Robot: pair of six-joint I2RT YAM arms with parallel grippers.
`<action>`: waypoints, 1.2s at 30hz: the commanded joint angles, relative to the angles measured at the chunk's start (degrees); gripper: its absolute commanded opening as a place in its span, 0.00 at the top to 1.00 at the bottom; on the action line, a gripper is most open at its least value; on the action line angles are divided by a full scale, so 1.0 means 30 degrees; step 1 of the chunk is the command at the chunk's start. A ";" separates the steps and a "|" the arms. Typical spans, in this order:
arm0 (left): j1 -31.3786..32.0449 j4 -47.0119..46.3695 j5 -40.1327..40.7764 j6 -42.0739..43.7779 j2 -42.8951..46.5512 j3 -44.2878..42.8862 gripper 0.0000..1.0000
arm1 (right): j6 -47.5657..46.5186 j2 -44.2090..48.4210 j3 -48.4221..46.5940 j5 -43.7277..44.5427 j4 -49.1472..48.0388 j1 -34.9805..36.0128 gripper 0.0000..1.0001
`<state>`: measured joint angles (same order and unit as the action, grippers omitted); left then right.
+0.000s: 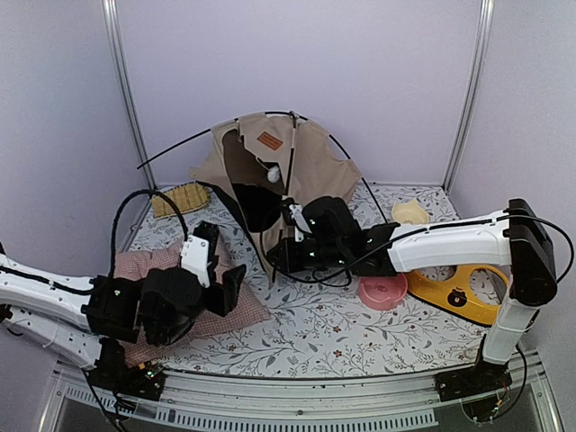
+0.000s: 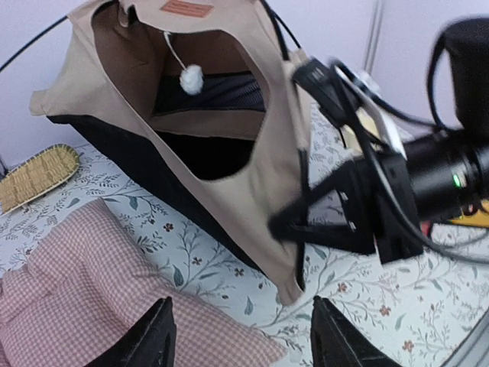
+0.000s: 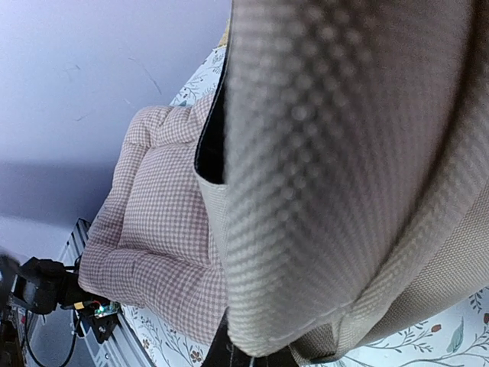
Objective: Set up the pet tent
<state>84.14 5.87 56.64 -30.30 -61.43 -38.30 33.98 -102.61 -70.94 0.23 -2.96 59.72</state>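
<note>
Two arms work over a floral-print table, and most of its far middle is taken up by the tent – beige fabric standing up near the back wall, its dark opening turned toward the near left, with a thin black pole sticking out to the left.

From its base at the near right corner, the right arm rises, bends at the elbow and stretches low and leftward across the table. Its gripper sits at the tent's near front edge. In the left wrist view its fingers come together in a wedge on the beige hem, pinched shut on the fabric. The right wrist view is almost filled by that cloth, close and blurred.

From the near left, the left arm lies low, with its wrist angled up and toward the tent. Its gripper hovers above the pink checked cushion, apart from the tent; the fingers stand spread, with nothing between them.

On the right, a yellow curved piece lies under the right arm, with a pink bowl just beside it. A woven mat lies at the far left, next to the tent.

Inside the opening a white pom-pom hangs on a string – above it, a small brown label is sewn near the peak.
</note>
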 commanded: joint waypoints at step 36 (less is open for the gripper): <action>-2.1623 0.0681 -2.4422 1.0435 -0.7596 -1.4340 0.25 | -0.1341 0.5759 -0.0819 -0.1558 0.5396 -0.3947 0.01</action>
<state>19.44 6.79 -11.70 -7.99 -81.69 -78.91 32.69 -89.06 -75.59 0.43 14.85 52.14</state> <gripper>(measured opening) 0.746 0.989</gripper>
